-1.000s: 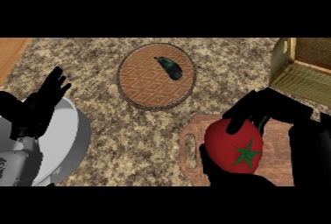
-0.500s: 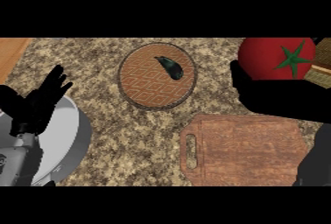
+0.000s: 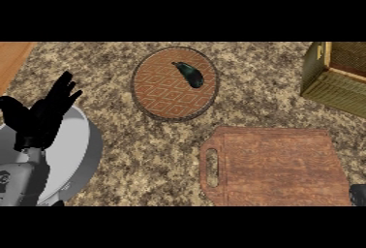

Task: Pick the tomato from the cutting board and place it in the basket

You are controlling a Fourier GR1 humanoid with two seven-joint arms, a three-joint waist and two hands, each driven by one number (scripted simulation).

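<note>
Speckled brown stone covers the desk [image 3: 143,160] I am looking down on, with a strip of wood showing at the far left corner. My left hand [image 3: 44,116] shows at the left side, fingers straight and apart, pointing up, resting over the grey forearm. Of my right hand [image 3: 358,194] I see only a dark sliver at the lower right edge, and I cannot tell whether its fingers are apart or together.

At the lower right lies the cutting board [image 3: 275,167], reddish brown, its handle slot toward the left. Its top is bare; I see no tomato on it or anywhere else on the desk. At the upper right corner stands the basket [image 3: 332,80], woven and olive-yellow, partly cut off by the edge, so I cannot see fully into it.

Near the middle top sits a round patterned plate [image 3: 172,92], and a small dark green vegetable [image 3: 189,74] lies on its upper part.
</note>
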